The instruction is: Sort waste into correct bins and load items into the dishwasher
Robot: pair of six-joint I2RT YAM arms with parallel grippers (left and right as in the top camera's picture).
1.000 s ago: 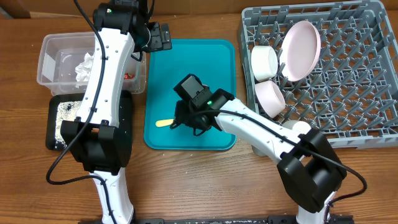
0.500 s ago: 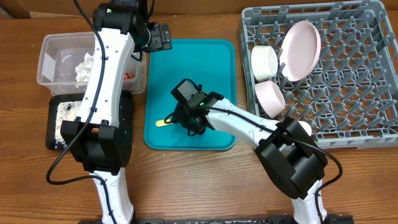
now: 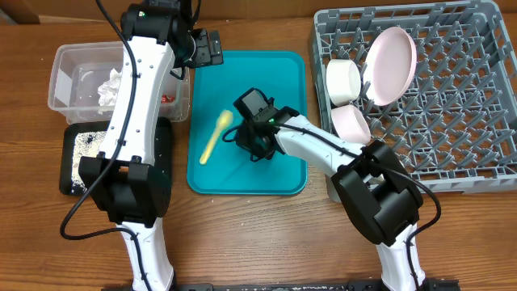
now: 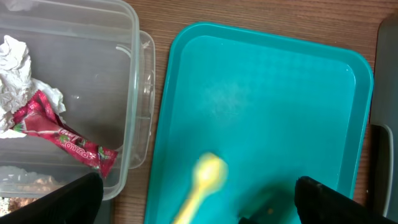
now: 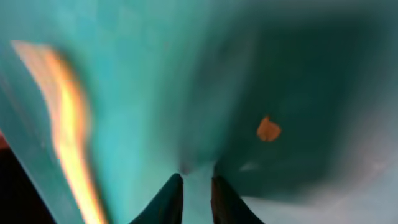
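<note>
The yellow spoon (image 3: 214,136) lies slantwise on the teal tray (image 3: 283,73), bowl end toward the far side. It shows blurred in the left wrist view (image 4: 202,180) and the right wrist view (image 5: 65,124). My right gripper (image 3: 245,144) is low over the tray just right of the spoon, its fingers (image 5: 174,193) nearly together with nothing between them. A small orange crumb (image 5: 268,129) lies on the tray ahead of it. My left gripper (image 3: 207,47) hangs open and empty (image 4: 198,193) over the tray's far left corner. The napkin (image 4: 15,59) and red wrapper (image 4: 59,134) lie in the clear tub (image 3: 69,55).
The black tray (image 3: 71,153), with white rice grains, sits in front of the tub. The grey dish rack (image 3: 452,121) at the right holds the pink plate (image 3: 392,65) and one white and one pink bowl. The right arm crosses the tray's front right.
The spoon has gone from lying crosswise at the tray's front left to slanting farther back. My right gripper moved back and a little right. The left arm stayed still.
</note>
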